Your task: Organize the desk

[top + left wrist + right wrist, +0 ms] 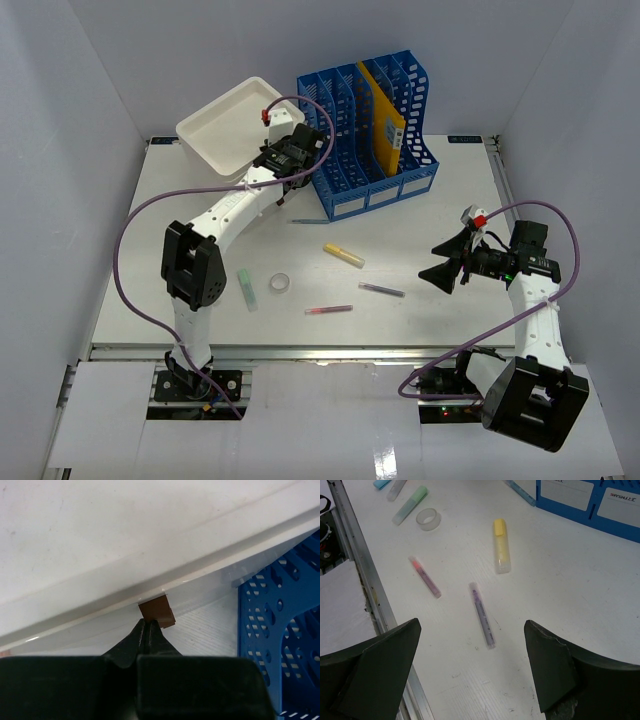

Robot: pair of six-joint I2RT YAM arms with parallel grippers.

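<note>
At the far side of the desk [450,205], a white tray [225,125] at 11 o'clock and a blue file rack [365,130] at 12 flank the outstretched left gripper [290,158]. Only its wrist view shows the jaws closed, their ends touching a small brown piece [157,611] under the tray rim. At 4 o'clock the right gripper [447,264] hovers with its jaws spread wide, its wrist view framing a purple pen [483,615].
</note>
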